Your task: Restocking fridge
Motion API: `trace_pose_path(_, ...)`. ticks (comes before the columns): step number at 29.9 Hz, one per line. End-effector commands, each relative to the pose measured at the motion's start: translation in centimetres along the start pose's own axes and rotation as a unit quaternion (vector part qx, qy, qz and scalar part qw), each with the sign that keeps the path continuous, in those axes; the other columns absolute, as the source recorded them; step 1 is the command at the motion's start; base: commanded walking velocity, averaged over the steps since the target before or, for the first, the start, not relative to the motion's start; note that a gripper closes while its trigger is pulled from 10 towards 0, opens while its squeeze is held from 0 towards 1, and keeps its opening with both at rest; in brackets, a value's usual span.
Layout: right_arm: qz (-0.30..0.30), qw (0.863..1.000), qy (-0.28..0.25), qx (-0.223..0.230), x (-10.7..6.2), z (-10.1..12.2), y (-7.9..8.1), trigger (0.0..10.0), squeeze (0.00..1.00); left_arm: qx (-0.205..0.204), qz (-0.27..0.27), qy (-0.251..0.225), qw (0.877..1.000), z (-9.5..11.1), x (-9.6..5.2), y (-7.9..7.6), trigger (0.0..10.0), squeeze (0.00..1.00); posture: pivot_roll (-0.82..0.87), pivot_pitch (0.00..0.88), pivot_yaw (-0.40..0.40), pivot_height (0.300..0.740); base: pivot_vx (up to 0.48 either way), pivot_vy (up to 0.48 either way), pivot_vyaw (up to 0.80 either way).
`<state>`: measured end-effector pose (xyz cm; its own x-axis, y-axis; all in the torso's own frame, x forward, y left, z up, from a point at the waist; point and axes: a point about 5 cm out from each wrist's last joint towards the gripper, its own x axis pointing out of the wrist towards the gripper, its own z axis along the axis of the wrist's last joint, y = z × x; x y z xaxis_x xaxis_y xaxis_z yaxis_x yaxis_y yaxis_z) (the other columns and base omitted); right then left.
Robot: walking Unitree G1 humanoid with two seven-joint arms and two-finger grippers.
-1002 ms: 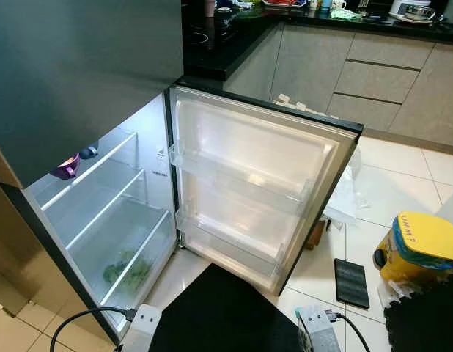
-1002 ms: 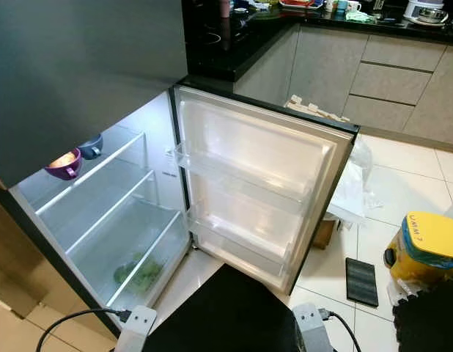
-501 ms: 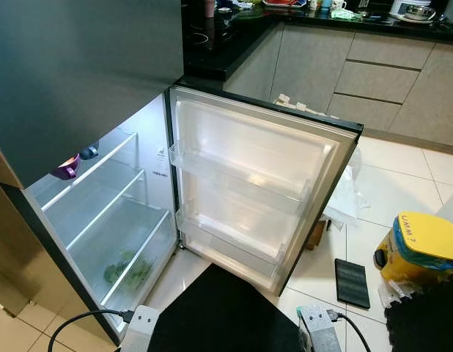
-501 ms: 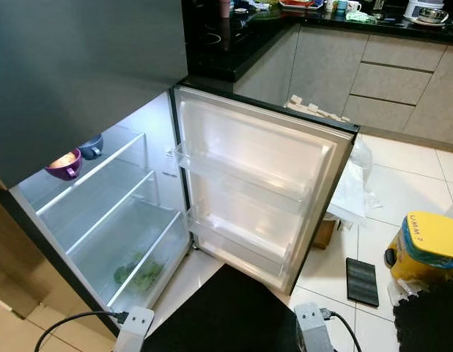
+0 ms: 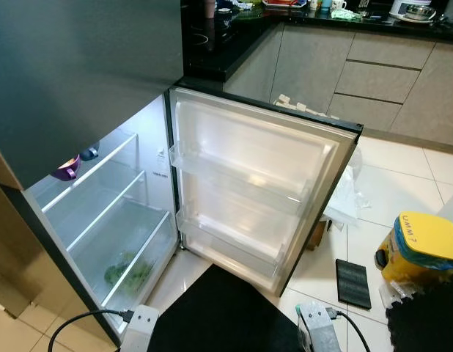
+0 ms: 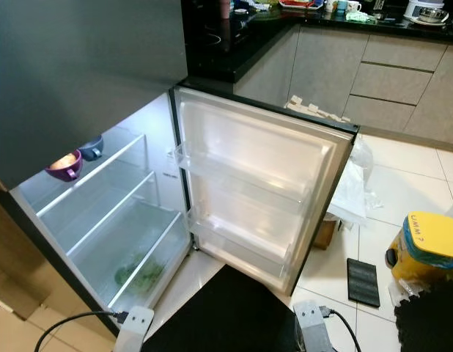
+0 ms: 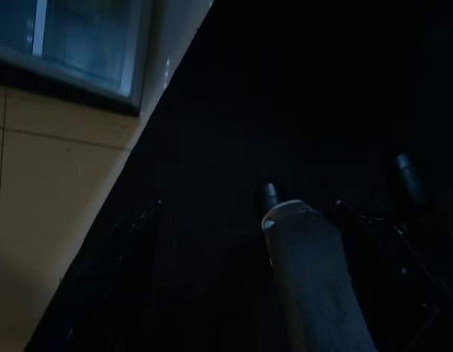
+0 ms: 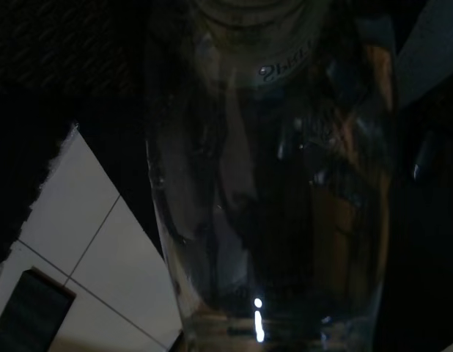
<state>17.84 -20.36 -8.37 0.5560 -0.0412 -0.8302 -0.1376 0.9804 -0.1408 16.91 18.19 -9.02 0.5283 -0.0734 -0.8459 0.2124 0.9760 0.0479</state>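
Glass fills the right wrist view: a clear bottle (image 8: 274,169) sits right up against the right gripper (image 8: 285,323), apparently clamped between its fingers, though the fingers themselves are too dark to make out, so I cannot tell how they stand. Some dark lettering curves round the bottle's neck, unreadable. From the head views the fridge (image 5: 116,220) stands open, its door (image 5: 256,191) swung wide with bare shelves (image 6: 241,183); a purple bowl (image 6: 64,164) rests on an inner shelf and some greens (image 5: 125,270) lie in the bottom drawer. The left gripper (image 7: 307,242) hangs low in the shade, two fingers (image 7: 311,286) visible, its spread impossible to tell. The bottle seems to be in carry; the next move likely calls for raising it and reaching forward to a door shelf. A yellow container (image 5: 418,246) on the floor bears writing, perhaps "UMM".
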Motion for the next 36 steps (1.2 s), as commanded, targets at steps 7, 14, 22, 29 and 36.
trace_pose_path(7,-0.005,1.000,0.002,0.020,0.01,0.01,-0.17,10.0,0.00,-0.003,-0.007,0.010,1.000,-0.44,-0.01,-0.40,10.0,0.00,0.08,0.000,0.000,0.740,0.260,0.000,-0.57)
trace_pose_path(14,-0.006,1.000,-0.002,0.014,0.03,0.17,-0.10,10.0,0.00,-0.001,-0.007,0.010,1.000,-0.48,-0.02,-0.41,10.0,0.00,0.09,0.000,0.000,0.740,0.259,0.000,-0.07)
trace_pose_path(22,-0.005,1.000,-0.002,0.014,0.02,0.14,-0.10,10.0,0.00,0.000,-0.008,0.008,1.000,-0.52,-0.03,-0.49,10.0,0.00,0.08,0.000,0.001,0.740,0.259,0.000,0.00)
trace_pose_path(29,-0.007,1.000,0.000,0.015,0.00,0.00,-0.09,10.0,0.00,-0.006,-0.009,0.004,1.000,-0.49,-0.02,-0.60,10.0,0.00,0.09,0.000,0.002,0.740,0.000,0.000,0.00)
trace_pose_path(36,-0.011,1.000,0.006,0.012,-0.05,-0.28,-0.23,10.0,0.00,0.000,-0.014,0.008,1.000,-0.73,-0.05,-0.73,10.0,0.00,0.08,0.000,0.004,0.740,0.000,0.000,0.00)
